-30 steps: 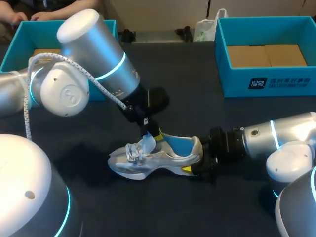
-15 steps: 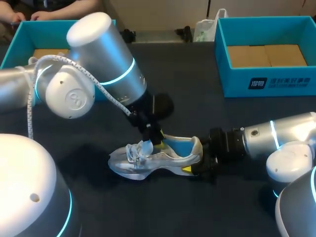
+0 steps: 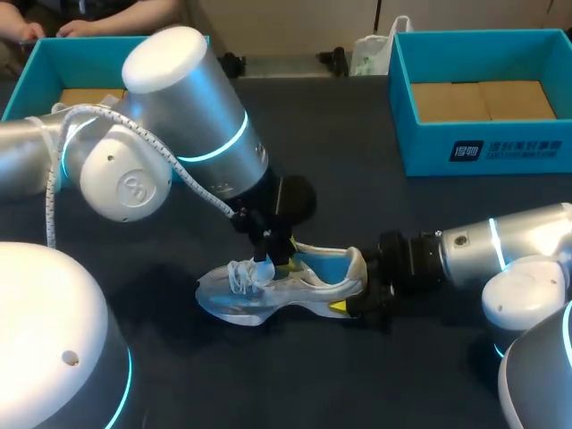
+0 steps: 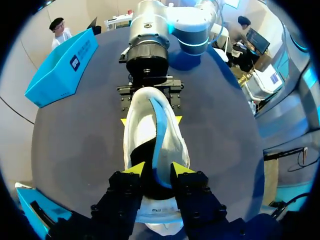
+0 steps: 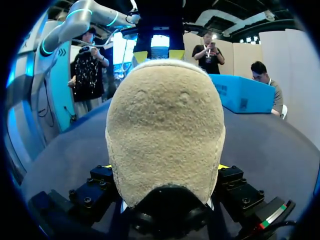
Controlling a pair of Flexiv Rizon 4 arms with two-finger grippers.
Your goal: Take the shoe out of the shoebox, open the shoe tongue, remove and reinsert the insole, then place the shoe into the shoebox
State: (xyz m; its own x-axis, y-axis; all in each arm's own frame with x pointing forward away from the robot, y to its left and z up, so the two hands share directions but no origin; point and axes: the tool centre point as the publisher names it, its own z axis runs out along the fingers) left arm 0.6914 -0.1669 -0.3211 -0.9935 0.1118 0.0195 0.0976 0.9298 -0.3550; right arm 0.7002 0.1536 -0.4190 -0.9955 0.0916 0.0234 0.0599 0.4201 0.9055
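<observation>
A silver-white shoe with a blue lining lies on the dark table, toe to the left. My right gripper is shut on its heel, one yellow tip on each side. My left gripper hangs over the shoe's mouth, just behind the laces. In the left wrist view its fingers stand slightly apart and open, over the dark inside and blue lining. The tongue lies down under the left gripper.
An open blue shoebox with a brown cardboard floor stands at the back right. A second blue box sits at the back left, partly behind my left arm. A white cable runs along that arm.
My left gripper has let go of the tongue, its fingers have parted, and it has dropped lower toward the shoe's mouth. The right arm and the shoe have stayed still.
</observation>
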